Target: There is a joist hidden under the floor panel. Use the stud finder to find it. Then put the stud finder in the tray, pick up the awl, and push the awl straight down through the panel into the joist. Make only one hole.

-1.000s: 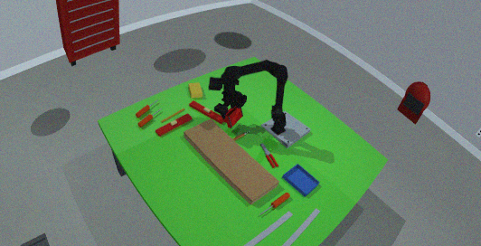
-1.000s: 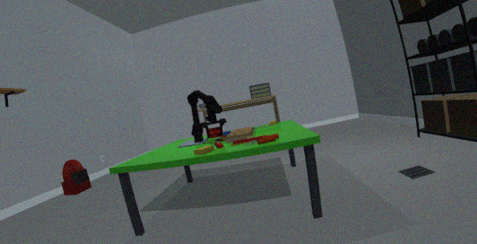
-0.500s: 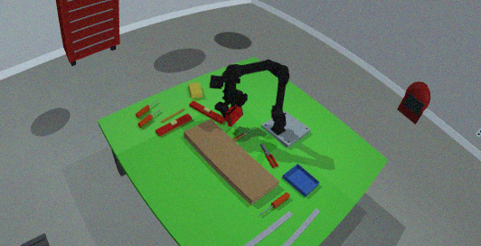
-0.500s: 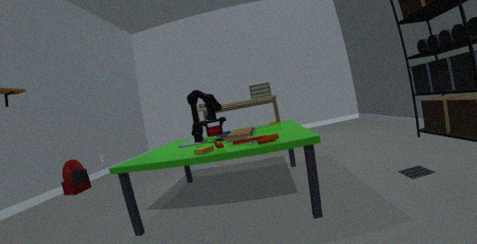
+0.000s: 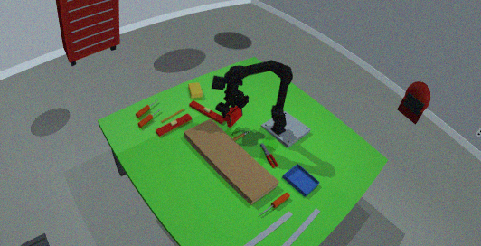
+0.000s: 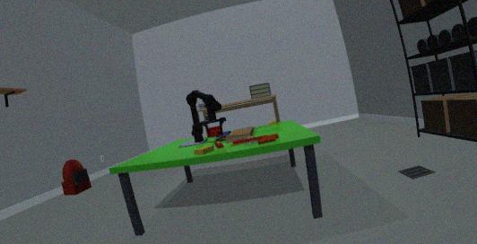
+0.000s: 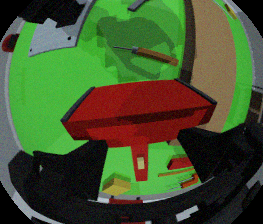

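Observation:
My gripper (image 5: 231, 108) (image 7: 141, 129) is shut on the red stud finder (image 5: 234, 117) (image 6: 214, 131) (image 7: 139, 107), which hangs a little above the green table, beside the far end of the floor panel. The brown floor panel (image 5: 231, 160) (image 6: 241, 133) (image 7: 214, 65) lies flat; the joist under it is hidden. The awl (image 5: 240, 136) (image 7: 154, 56), with a wooden handle and thin metal tip, lies between the panel and the arm's base. The blue tray (image 5: 300, 181) is empty and stands near the panel's other end.
Red-handled pliers (image 5: 269, 156) lie between panel and tray. An orange screwdriver (image 5: 280, 200) and two pale strips (image 5: 304, 227) lie past the panel's near end. Two red levels (image 5: 200, 107) (image 5: 174, 125), two more screwdrivers and a yellow block (image 5: 195, 90) (image 6: 204, 150) (image 7: 116, 185) lie beyond its far end.

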